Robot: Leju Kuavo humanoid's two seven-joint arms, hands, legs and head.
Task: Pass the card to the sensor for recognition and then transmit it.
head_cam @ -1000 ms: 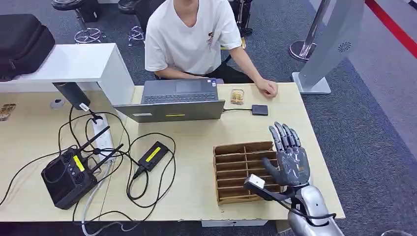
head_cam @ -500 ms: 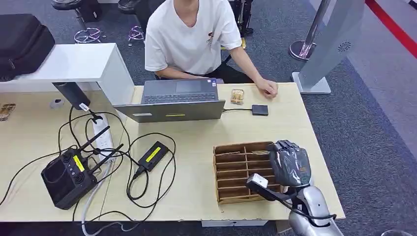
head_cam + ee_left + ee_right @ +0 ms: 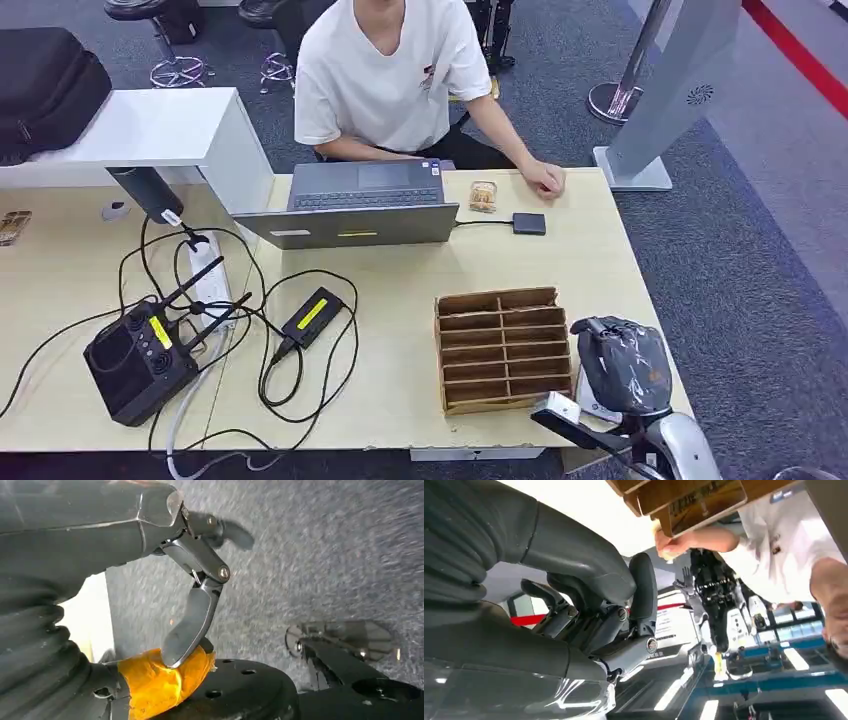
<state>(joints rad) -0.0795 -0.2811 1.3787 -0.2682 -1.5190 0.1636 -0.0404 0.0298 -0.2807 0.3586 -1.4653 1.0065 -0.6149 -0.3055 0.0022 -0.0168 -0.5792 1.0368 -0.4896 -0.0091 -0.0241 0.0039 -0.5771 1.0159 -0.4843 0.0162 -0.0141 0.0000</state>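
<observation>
Two hands to account for, and neither shows you a card. Your right hand [image 3: 620, 362] sits low at the table's [image 3: 400, 300] near right corner, just beside the cardboard organizer [image 3: 503, 348], knuckles up. In the right wrist view its fingers [image 3: 589, 625] are curled in toward the thumb [image 3: 642, 587] with nothing visible between them, so treat it as clenched on nothing. Your left hand [image 3: 192, 612] hangs over the carpet, released and empty.

No card can be made out. The organizer's slots look bare from the head view, and the small object [image 3: 483, 196] by the person's hand [image 3: 545, 178] is too small to identify.

My judgement is that you are at the pick-up step, before any scan. The likely sensor is the small black box [image 3: 528, 223] cabled to the laptop [image 3: 350, 205], well apart from your hand on the table's far side. Next, confirm a real pinch on the card, lift clear of the organizer's wall, then reach forward and hold the card flat over that box.
</observation>
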